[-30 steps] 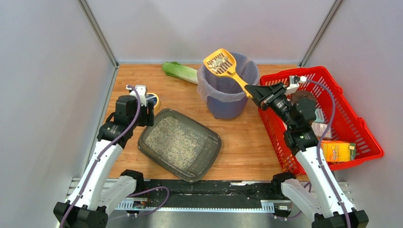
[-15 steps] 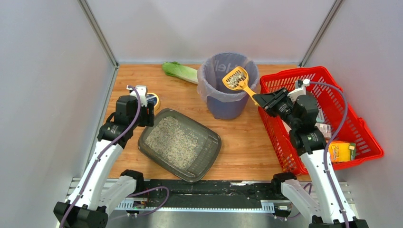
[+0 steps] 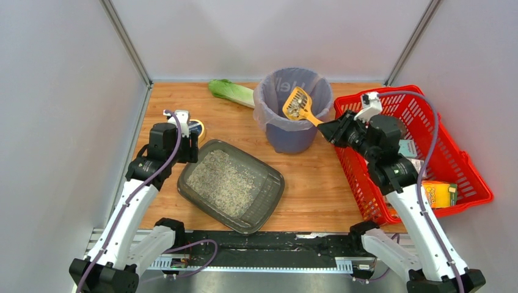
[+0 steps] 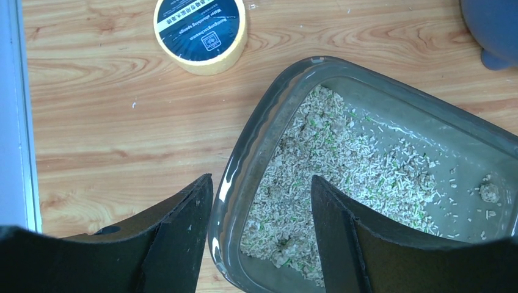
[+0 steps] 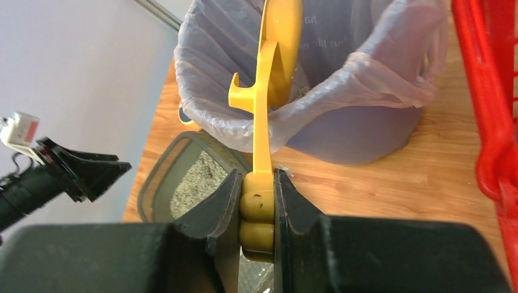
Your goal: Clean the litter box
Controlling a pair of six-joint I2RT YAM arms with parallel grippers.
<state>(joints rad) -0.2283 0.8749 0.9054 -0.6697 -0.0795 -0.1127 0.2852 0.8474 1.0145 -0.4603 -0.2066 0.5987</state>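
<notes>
The litter box (image 3: 264, 204) is lying on the table (image 3: 317, 177), in front of the left arm and near-left of the bin (image 3: 293, 137). Its long axis is running diagonally from far-left to near-right, one short end pointing toward the left claw (image 3: 190, 151). Grey-beige litter (image 4: 342, 177) is covering most of its floor. The left claw is standing spread, its fingers (image 4: 177, 238) hovering well above the rim at that end. A tape roll (image 4: 200, 27) is lying just beyond. The right claw (image 5: 258, 201) is pinching the handle of a yellow scoop (image 5: 269, 91), whose head is sitting on edge inside the bin's mouth. A red basket (image 3: 355, 174) is standing right of the bin.
</notes>
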